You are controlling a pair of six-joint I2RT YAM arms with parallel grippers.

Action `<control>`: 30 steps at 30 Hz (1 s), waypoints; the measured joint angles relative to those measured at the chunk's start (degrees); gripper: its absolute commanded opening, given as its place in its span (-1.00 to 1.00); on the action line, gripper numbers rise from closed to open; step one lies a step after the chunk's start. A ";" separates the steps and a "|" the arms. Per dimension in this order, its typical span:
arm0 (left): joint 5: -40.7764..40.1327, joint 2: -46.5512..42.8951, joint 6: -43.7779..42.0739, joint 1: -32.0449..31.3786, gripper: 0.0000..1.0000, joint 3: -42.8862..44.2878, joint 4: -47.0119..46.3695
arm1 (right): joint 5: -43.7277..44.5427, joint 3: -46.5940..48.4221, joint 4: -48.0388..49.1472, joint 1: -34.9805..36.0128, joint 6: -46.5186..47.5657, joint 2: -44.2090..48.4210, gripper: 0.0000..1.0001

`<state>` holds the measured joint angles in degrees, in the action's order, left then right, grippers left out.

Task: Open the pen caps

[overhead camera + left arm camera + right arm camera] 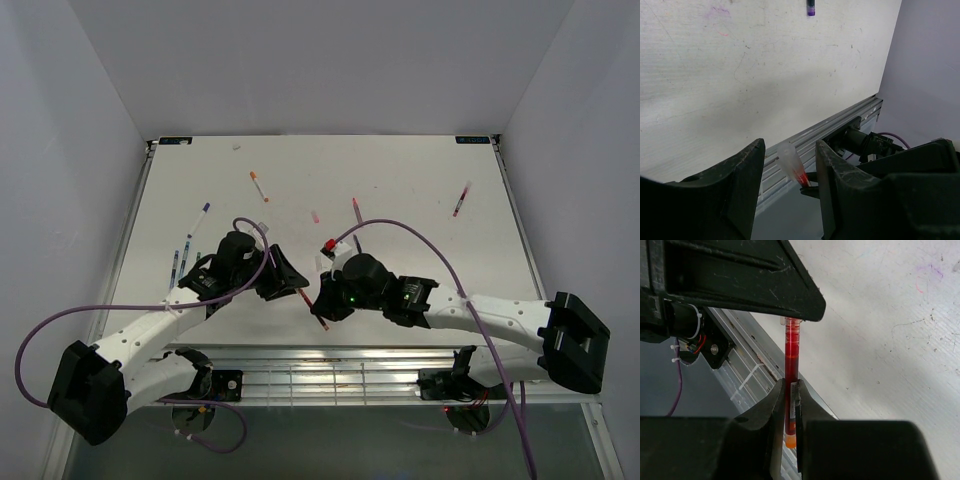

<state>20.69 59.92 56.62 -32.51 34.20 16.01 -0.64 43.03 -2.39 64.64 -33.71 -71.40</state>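
**Right gripper [790, 390] clamps red pen [791, 347]; left gripper [790, 146] open around pale cap [788, 159]**

Your right gripper pinches the red pen near its orange end, above the near edge of the table [880, 340]. Your left gripper's jaws stand apart, and the pale cap on the pen's tip sits between them.

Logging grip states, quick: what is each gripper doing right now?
Left gripper: open, jaws either side of the pale pen cap, not yet clamped on it.
Right gripper: shut on the red pen.
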 measured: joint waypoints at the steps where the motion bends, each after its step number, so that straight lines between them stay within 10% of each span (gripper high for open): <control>1: 0.11 0.00 0.07 -0.09 0.04 0.00 -0.13 | -0.04 0.00 0.39 0.00 0.02 0.00 -0.85; 11: 0.79 0.00 0.59 -0.26 -0.48 0.00 -1.31 | -0.22 0.00 2.91 0.00 0.00 -0.70 -0.82; 17: 1.14 -0.11 0.94 -0.35 -0.62 -0.07 -2.08 | -0.55 0.00 3.50 0.00 0.28 -1.25 -0.29; 30: 1.18 -0.13 0.87 -0.35 -1.00 -0.11 -1.86 | -0.96 3.54 3.65 0.00 2.78 -6.67 -0.46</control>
<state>21.87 59.79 57.49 -32.86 34.09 14.15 -1.61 46.57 1.26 64.64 -30.94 -78.06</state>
